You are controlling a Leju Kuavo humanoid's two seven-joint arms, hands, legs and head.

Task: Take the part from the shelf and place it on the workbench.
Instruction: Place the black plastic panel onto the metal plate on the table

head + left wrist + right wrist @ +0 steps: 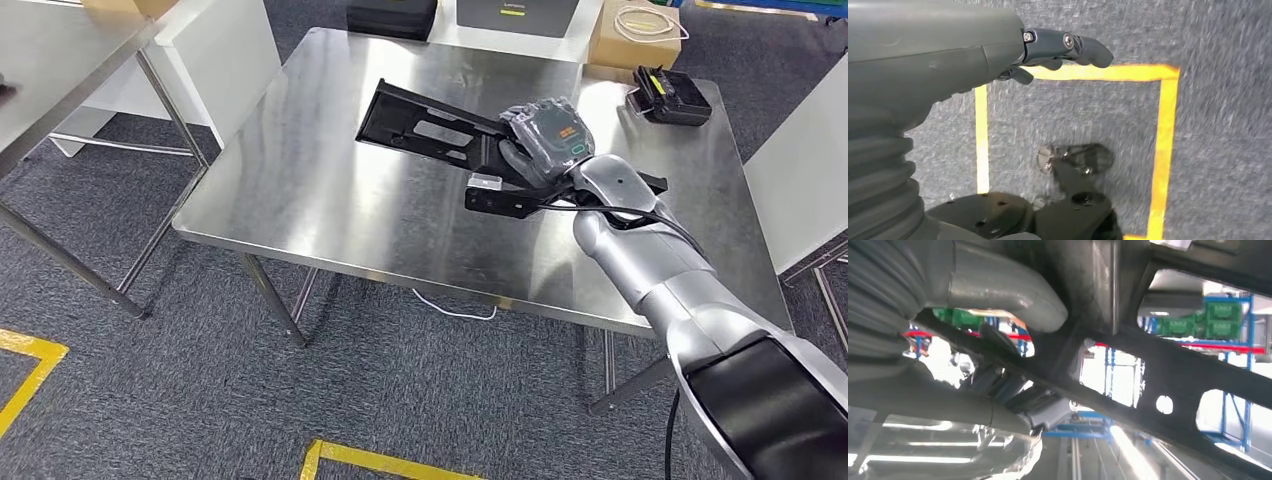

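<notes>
Part: black part (425, 130), long and flat, a frame with cut-out windows, over the middle of the table (300, 190); whether it touches the steel I cannot tell.
Long axis: runs from the far left corner of the frame towards the near right, the broad end pointing away and left, the narrower end under the right hand (545, 140).
Right hand: wrapped around the part near its right end, grey ribbed cover on top, dark fingers (510, 158) tucked beneath the frame.
Right arm: silver, jointed, coming in from the lower right, a black cable looping off the wrist.
Right wrist view: close in now, the thick grey thumb (1013, 292) lies over a black bar of the part (1168, 370), and the round hole and window cut-outs show bright light behind; blue racking with green bins (1223, 320) sits blurred beyond.
Left hand: left hand (1058, 47) hanging over the floor, dark fingers slightly curled, nothing in them.
Floor: grey carpet with yellow tape (1165, 150) marking a square.
Table surface: brushed stainless steel, shiny, on thin metal legs.
Far right corner: a black box (672, 95) lies on the table.
Beyond the table: cardboard box (635, 35) with a coil of white cord on its lid.
</notes>
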